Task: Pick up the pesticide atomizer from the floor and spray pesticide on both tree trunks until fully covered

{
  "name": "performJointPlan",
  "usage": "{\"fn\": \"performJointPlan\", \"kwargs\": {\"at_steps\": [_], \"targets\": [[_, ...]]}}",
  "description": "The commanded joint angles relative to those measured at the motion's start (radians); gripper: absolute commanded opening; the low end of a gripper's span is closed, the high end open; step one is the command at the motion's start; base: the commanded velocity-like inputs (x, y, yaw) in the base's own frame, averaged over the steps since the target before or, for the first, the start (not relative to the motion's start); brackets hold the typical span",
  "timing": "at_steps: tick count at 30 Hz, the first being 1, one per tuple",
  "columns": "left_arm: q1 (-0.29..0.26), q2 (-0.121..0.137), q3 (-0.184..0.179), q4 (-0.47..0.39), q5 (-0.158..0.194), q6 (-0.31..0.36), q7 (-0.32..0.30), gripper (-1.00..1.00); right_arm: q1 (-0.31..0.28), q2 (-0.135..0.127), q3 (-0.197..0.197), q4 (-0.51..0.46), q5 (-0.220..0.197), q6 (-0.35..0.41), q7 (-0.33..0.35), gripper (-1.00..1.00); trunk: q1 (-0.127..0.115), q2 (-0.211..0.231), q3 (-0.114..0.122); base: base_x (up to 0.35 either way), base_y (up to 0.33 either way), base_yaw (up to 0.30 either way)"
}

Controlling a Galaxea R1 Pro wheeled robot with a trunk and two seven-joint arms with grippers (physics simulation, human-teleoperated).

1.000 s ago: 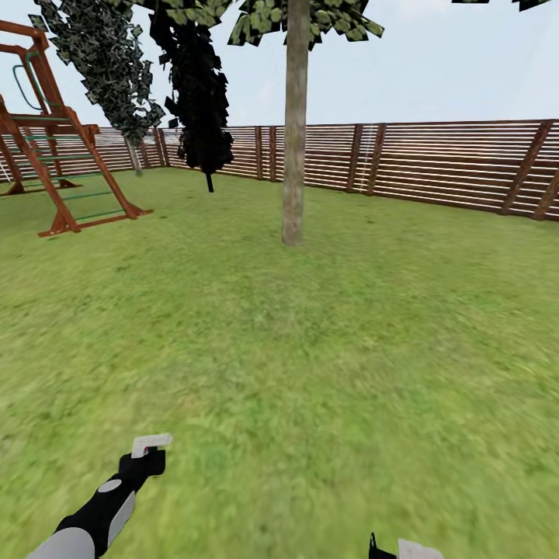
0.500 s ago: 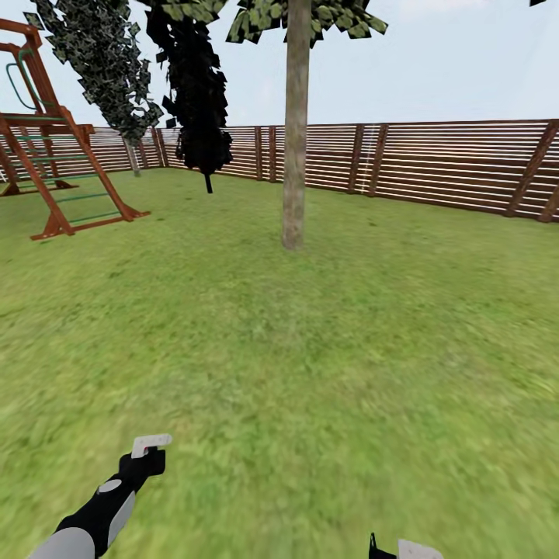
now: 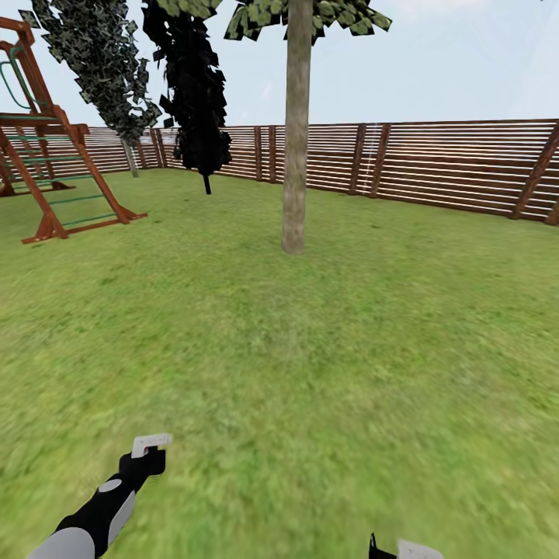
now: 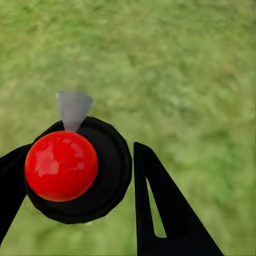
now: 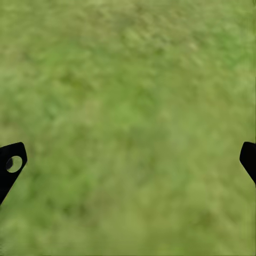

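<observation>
1. The pesticide atomizer sits between the left gripper's two dark fingers, which are closed against its round black body; its glossy red cap faces the wrist camera, so its long axis runs along the fingers.
2. The nearest tree trunk, a straight mottled grey-tan column, stands well ahead of the left gripper, slightly to its right, so the left arm will likely do the spraying.
3. The right gripper is spread wide and empty over blurry grass.
4. A slatted wooden fence runs behind the trunk.
</observation>
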Motion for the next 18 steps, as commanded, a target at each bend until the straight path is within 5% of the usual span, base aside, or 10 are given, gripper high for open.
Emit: {"fn": "performJointPlan", "kwargs": {"at_steps": [1,18], "targets": [[0.0,0.0,0.0,0.0,0.0,0.0,0.0,-1.0,0.0,0.0,0.0,0.0,0.0,0.0,0.0,1.0,0.0,0.0,0.0,0.34,0.0,0.0],[0.0,-0.003,-0.001,0.001,0.0,0.001,0.001,-1.0,0.0,0.005,-0.001,-0.006,-0.003,0.0,0.002,1.0,0.0,0.0,0.0,0.34,0.0,0.0]]}}
